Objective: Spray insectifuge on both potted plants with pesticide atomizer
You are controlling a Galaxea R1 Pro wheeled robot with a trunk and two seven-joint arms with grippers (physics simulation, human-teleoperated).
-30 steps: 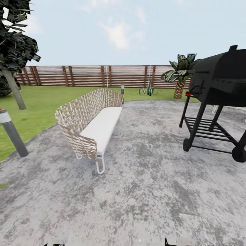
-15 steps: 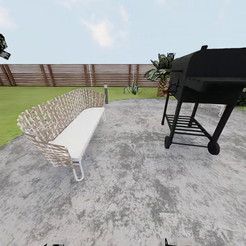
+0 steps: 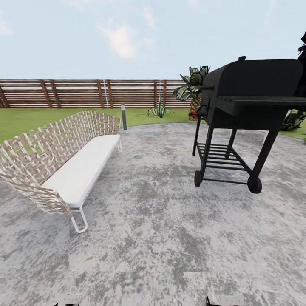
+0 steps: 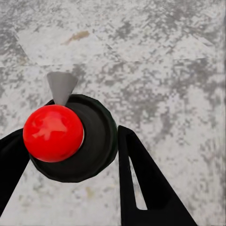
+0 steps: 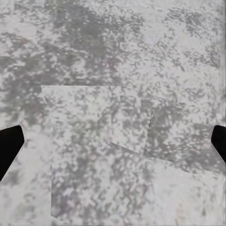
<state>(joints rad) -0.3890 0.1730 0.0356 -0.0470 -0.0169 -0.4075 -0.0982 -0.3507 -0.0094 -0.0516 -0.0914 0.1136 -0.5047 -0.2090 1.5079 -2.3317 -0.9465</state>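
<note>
While the robot crosses the mottled grey patio (image 3: 161, 238), the head view takes in a woven wicker bench (image 3: 63, 157) at left, a black wheeled grill (image 3: 242, 114) at right and a slatted brown fence (image 3: 85, 93) far off; scanning low along the lawn edge should find the pots. At the left wrist, the left gripper (image 4: 70, 155) clasps the atomizer (image 4: 70, 139), a dark round body with a glossy red cap. At the right wrist, the right gripper (image 5: 113, 141) is spread wide over rough paving.
</note>
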